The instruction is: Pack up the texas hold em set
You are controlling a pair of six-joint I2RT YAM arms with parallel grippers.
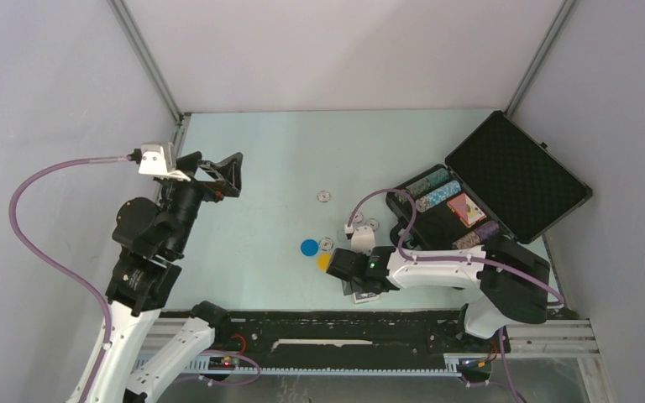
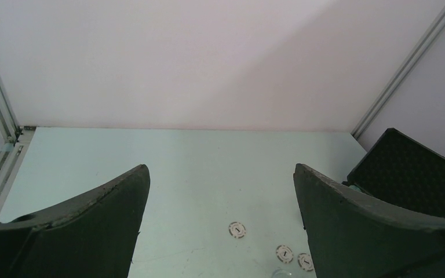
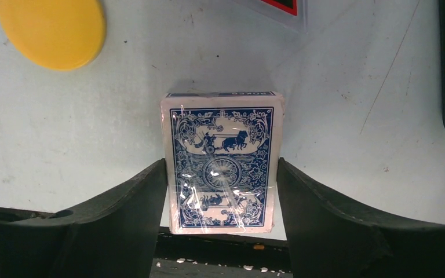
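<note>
Grey walls close in a pale green desk (image 1: 260, 168). At its right the black case (image 1: 504, 180) lies open, with rows of chips (image 1: 437, 189) already in the foam. The deck (image 3: 223, 145) lies flat and blue back up at the near edge of the desk, well short of the case. Its near end reaches the dark strip along that edge. A yellow disc (image 3: 52, 29) sits near it on one side and a corner of the red marker (image 3: 278, 4) shows beyond it.

The deck is probably light and holds together as one stiff block, since clear wrap binds the cards. That wrap is glossy, so it is likely slippery under the pads. Lying flat, the deck offers only a thin side to pinch. The best hold is across its two long edges, about mid-length and low against the desk, so the whole stack is caught.

The right claw (image 3: 221, 174) straddles the deck, with one finger along each long edge, at or just off contact. Whether the fingers actually press on it cannot be told. The deck runs lengthwise down the gap, its far half sticking out past the fingertips.

The left claw (image 2: 221, 168) is wide and holds nothing, raised over the left of the desk.
</note>
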